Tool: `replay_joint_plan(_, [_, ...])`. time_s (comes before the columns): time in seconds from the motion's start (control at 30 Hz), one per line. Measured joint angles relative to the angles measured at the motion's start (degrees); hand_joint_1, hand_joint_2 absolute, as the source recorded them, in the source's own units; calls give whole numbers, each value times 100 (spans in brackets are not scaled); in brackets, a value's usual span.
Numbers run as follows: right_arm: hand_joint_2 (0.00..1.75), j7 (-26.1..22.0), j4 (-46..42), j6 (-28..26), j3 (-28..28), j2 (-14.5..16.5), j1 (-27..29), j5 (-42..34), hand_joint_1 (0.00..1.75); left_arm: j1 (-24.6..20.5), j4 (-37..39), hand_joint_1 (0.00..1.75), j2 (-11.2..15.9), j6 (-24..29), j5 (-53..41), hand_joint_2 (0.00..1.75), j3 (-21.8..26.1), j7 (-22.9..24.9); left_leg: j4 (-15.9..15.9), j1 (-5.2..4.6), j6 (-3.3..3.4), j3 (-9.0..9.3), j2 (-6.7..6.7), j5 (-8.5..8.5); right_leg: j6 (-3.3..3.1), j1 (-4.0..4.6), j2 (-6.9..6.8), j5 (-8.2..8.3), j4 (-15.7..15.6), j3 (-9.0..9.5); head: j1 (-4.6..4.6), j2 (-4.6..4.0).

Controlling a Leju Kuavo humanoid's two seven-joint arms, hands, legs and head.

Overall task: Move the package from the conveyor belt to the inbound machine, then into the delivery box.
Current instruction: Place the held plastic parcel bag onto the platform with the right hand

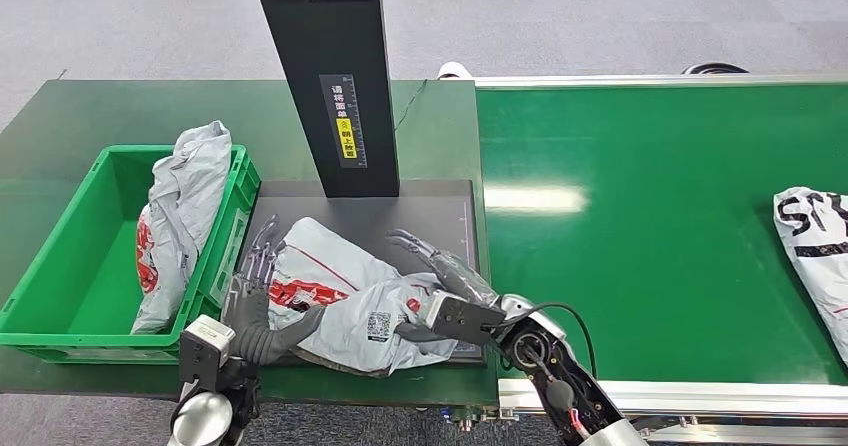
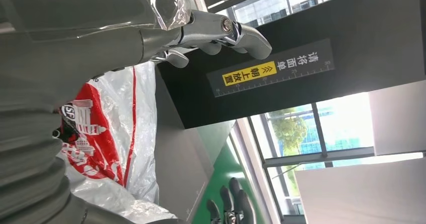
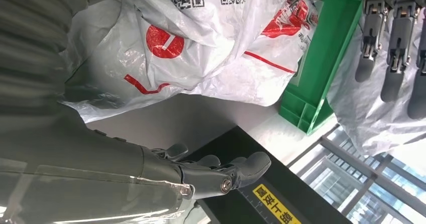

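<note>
- Both my hands flank the package (image 1: 340, 291) on the scanner plate (image 1: 430, 206): left hand (image 1: 255, 291) released, touching its left edge; right hand (image 1: 440, 281) released over its right edge.
- Second package (image 1: 185, 216) leans in the green bin (image 1: 60, 301).

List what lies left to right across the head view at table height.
Green crate holding a grey package → left hand → package on the dark scanner plate → right hand → green conveyor belt → another package at the right edge.
</note>
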Motion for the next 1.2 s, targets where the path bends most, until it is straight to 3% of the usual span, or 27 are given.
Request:
replay_joint_plan(0.37, [175,-22,-34,-1,-48,4,15,-29,0,-1,8,0,23,10,-114,175,-16,39,0,0,0,0,0,0,0,0,0,0,0,0,0,0])
replay_joint_plan(0.63, [175,-166,-523,-51,-422,3,375,-573,0,-77,231,0,67,655,-2343,175,-418,796,1,-1,1,-1,0,-2,0,-1,-1,0,-1,-3,0,0])
replay_joint_plan(0.8, [175,-169,-824,-43,-688,4,616,-663,0,-239,592,0,108,737,-3730,175,-755,1404,0,-1,1,-1,0,-2,0,-1,0,0,-1,-2,0,0])
replay_joint_plan(1.2, [175,-170,-1015,-37,-909,6,777,-667,0,-409,1025,0,134,736,-3991,175,-995,1534,0,-1,1,-1,0,-1,0,-1,0,0,-1,-2,0,0])
